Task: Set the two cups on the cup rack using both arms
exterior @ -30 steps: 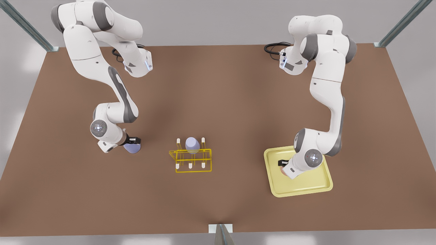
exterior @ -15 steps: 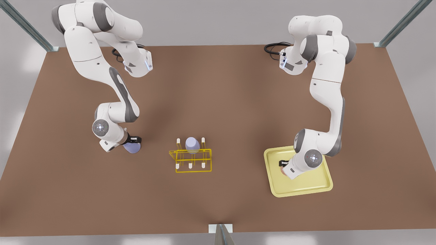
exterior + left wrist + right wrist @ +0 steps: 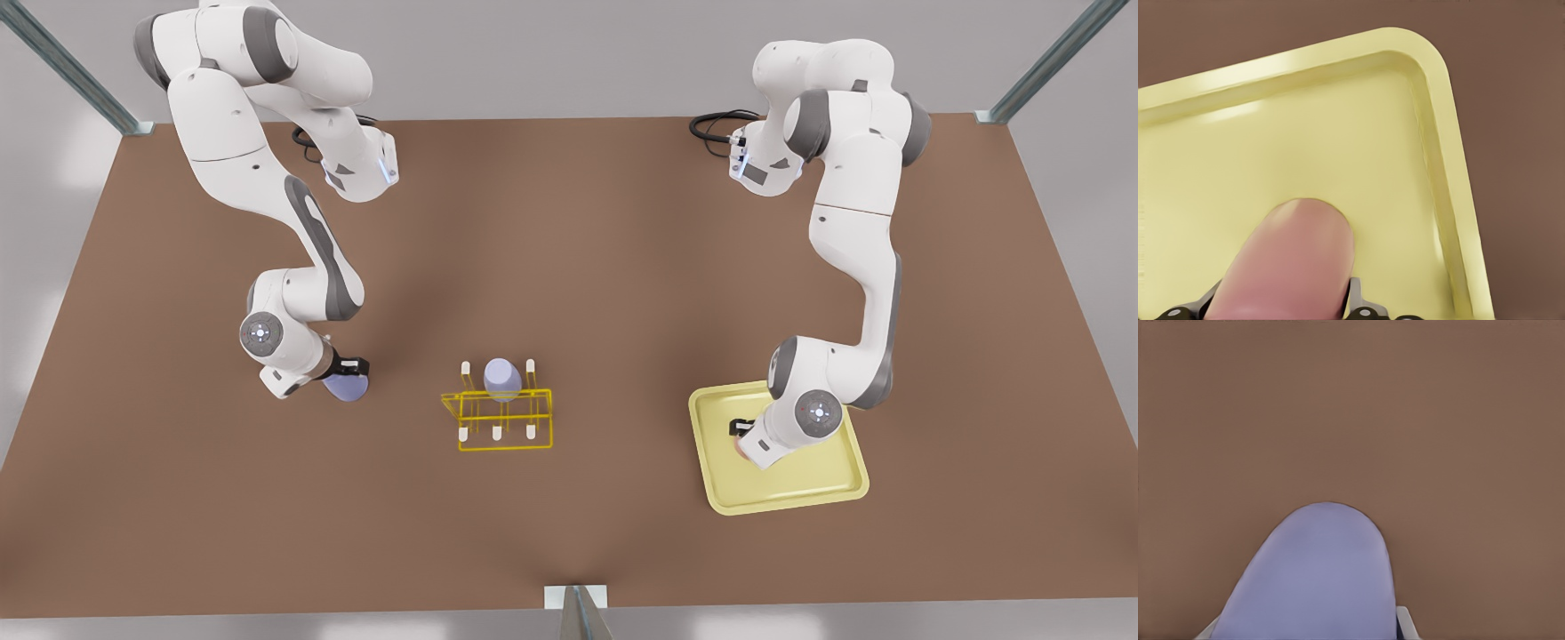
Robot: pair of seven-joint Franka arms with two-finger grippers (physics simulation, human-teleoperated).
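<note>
In the left wrist view a pale pink cup [image 3: 1285,260] lies between the fingers of my left gripper [image 3: 1283,305], which is shut on it over the pale yellow tray [image 3: 1338,133]. In the front view this gripper [image 3: 736,428] is on the right, with a sliver of the pink cup [image 3: 738,448] showing under the wrist. My right gripper [image 3: 349,364], on the front view's left, is shut on a lavender cup [image 3: 345,388] low over the table. The right wrist view shows that cup [image 3: 1318,580] close up. The yellow wire cup rack [image 3: 505,447] stands between the arms with another lavender cup [image 3: 502,377] upside down on a back peg.
The yellow tray [image 3: 782,502] lies right of the rack on the brown table [image 3: 569,249]. Black cables [image 3: 711,124] lie by the arm bases at the back edge. Metal frame posts stand at the table's corners and front middle [image 3: 576,613].
My right arm's wrist has shifted slightly with the lavender cup in its grip. The left arm and the pink cup have stayed put.
</note>
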